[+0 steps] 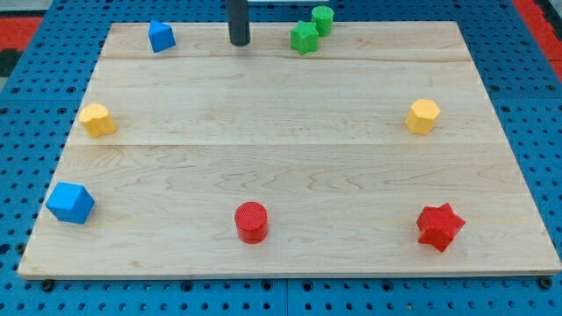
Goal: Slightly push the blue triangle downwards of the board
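my tip (239, 41) stood at the board's top, right of the blue triangle (161, 36); i had no jaws, only a rod; i judged it best to get above the triangle, then nudge down briefly.

My tip (239, 42) rests near the board's (281, 175) top edge, between the blue triangle (161, 36) (at the view's left) and the green star (304, 38).
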